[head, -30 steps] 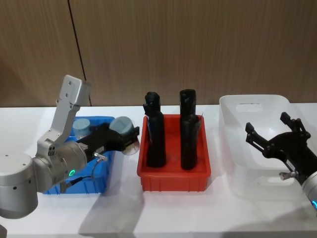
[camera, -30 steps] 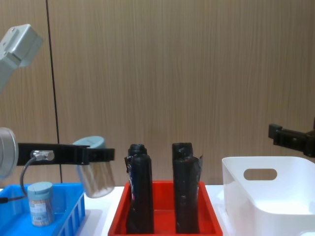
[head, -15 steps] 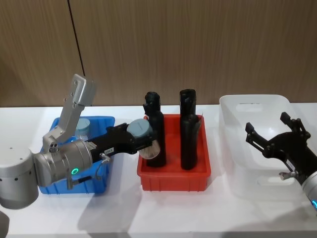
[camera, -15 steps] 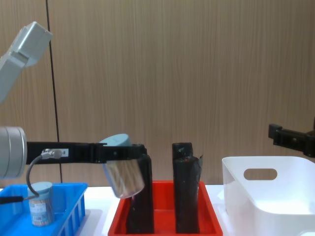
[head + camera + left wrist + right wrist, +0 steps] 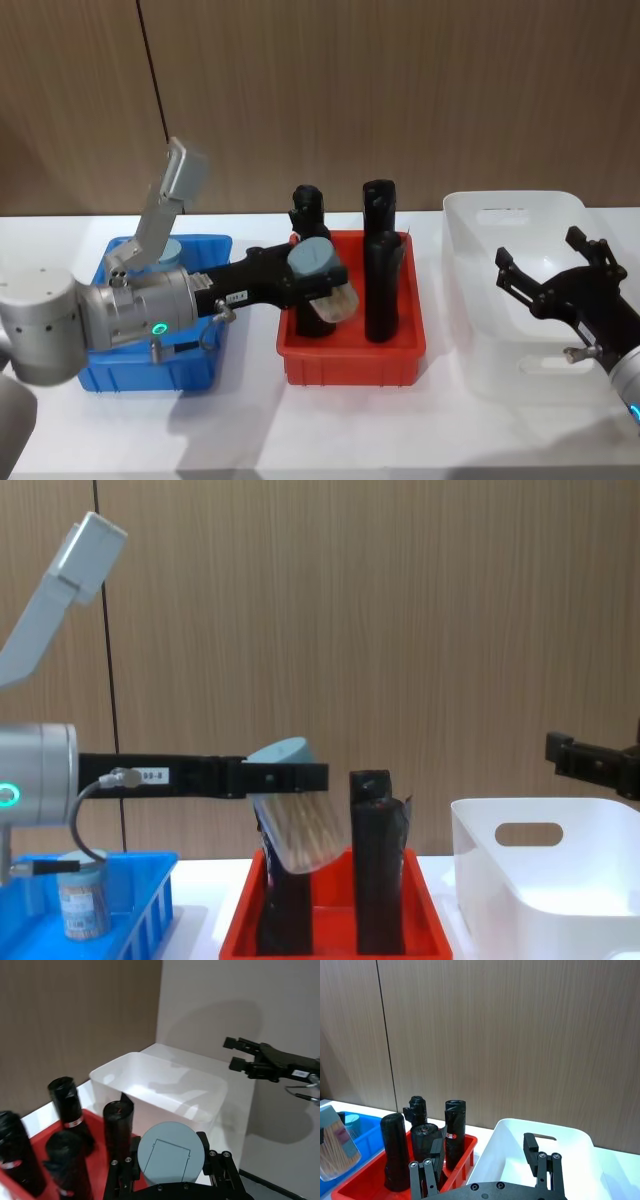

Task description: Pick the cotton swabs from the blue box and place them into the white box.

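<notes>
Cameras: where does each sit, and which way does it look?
Head: high, looking down; left gripper holds a cotton swabs jar, right gripper open above the white box.
Chest: low, looking across; left arm above the red tray.
Left wrist: faces white box; own fingers show.
Right wrist: faces red tray; own fingers show.
All see the red tray.

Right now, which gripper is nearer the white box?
Right. The right gripper hovers open above the white box; the left gripper, holding a swab jar, is over the red tray beside it.

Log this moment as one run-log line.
left end effector: shut on cotton swabs, above red tray | right end effector: open, above white box
</notes>
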### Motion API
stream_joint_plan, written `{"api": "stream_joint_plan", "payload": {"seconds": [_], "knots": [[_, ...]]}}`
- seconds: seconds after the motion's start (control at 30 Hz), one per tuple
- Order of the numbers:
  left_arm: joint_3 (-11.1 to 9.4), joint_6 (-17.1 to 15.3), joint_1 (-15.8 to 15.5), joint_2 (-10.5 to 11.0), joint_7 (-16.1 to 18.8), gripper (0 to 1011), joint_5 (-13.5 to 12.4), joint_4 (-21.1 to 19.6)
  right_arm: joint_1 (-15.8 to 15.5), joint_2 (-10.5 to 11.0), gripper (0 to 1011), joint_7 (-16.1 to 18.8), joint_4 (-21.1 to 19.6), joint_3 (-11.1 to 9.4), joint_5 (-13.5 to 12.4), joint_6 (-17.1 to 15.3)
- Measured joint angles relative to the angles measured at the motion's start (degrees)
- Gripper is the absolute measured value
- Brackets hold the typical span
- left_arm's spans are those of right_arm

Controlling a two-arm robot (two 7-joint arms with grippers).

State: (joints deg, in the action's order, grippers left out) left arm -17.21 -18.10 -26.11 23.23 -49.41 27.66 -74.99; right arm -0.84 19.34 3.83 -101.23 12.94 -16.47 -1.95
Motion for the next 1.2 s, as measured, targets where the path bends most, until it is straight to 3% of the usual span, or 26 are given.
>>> {"api": "stream_joint_plan", "payload": {"seconds": [0.4,0.57,1.2], "knots": [[-1.8,3.5,-7.5,-3.1,-13.3,665,-2.6,10.4,0.0,0.0,1002,0.0,0.0,0.0,0.0,0.0],[-2.5,5.1,-10.3,-4.4,-17.0,665,-3.1,14.4,0.0,0.0,1002,0.0,0.0,0.0,0.0,0.0],[-3.6,7.5,-14.2,-6.2,-22.3,665,-3.8,20.1,0.0,0.3,1002,1.8,0.0,-0.1,0.2,0.4]]}}
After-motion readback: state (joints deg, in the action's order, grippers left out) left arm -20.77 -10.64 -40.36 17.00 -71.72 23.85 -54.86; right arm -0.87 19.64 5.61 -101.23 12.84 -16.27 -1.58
